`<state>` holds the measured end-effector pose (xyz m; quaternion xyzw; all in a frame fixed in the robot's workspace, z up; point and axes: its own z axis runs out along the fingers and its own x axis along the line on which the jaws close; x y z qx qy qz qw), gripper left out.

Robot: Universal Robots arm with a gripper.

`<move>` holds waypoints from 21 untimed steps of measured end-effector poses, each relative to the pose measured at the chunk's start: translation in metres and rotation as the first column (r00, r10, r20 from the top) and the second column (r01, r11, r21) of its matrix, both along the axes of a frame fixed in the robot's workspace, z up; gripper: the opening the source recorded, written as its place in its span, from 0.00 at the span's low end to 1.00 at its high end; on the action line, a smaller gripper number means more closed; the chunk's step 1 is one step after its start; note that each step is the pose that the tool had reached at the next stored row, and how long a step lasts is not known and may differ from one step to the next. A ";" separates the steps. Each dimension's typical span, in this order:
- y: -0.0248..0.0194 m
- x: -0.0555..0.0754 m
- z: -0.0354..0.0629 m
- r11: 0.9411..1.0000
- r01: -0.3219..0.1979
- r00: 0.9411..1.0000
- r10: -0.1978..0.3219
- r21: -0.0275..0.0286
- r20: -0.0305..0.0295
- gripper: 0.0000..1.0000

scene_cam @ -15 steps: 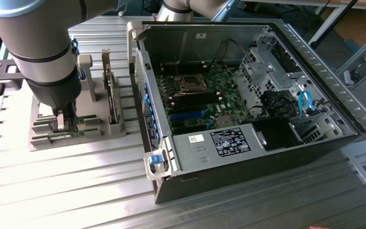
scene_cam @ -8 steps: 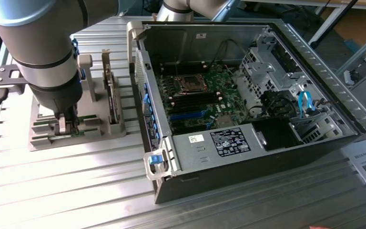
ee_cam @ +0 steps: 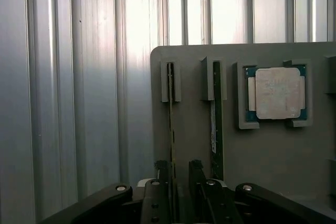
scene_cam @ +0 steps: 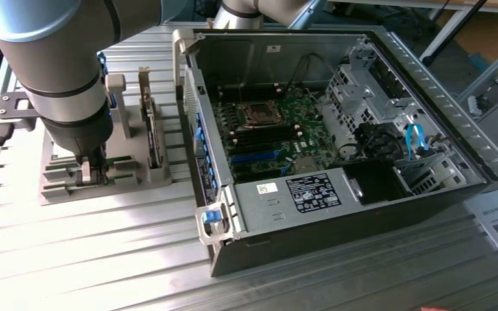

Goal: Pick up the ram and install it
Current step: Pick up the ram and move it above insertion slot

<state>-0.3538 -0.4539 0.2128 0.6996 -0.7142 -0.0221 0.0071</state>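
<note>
Now straddling the slim green circuit-board ram stick [ee_cam: 171, 119] in its grey plastic holder [ee_cam: 262, 150].
I see my gripper [ee_cam: 178, 168] fingers [ee_cam: 196, 176] spread, unclamped, either side of it, at the exterior view's left of the open computer case [scene_cam: 336, 214].

The arm [scene_cam: 59, 71] hangs vertical, wrist pointing straight down, its tool [scene_cam: 89, 173] with fingers [ee_cam: 197, 182] spread apart.

Second ram [ee_cam: 217, 129] stands just beside the claw [ee_cam: 178, 169]; the table [ee_cam: 79, 103] beyond lies open.

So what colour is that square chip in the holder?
The chip is silver with a thin green edge, clearest in the wrist view.
</note>
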 end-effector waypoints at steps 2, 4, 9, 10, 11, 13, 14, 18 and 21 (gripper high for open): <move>-0.0004 0.000 -0.0004 1.000 0.000 1.000 0.000 0.000 0.000 0.30; -0.0016 0.000 -0.0004 1.000 0.000 1.000 0.000 0.000 0.000 0.30; -0.0029 0.000 -0.0005 1.000 0.000 1.000 0.000 0.000 0.000 0.30; -0.0029 0.000 -0.0005 1.000 0.000 1.000 0.000 0.000 0.000 0.30; -0.0030 0.000 -0.0008 1.000 0.000 1.000 0.000 0.000 0.000 0.30; -0.0030 0.000 -0.0019 1.000 0.000 1.000 0.000 0.000 0.000 0.30; -0.0030 0.000 -0.0022 1.000 0.000 1.000 0.000 0.000 0.000 0.30; -0.0030 0.000 -0.0024 1.000 0.000 1.000 0.000 0.000 0.000 0.30; -0.0030 0.000 -0.0024 1.000 0.000 1.000 0.000 0.000 0.000 0.30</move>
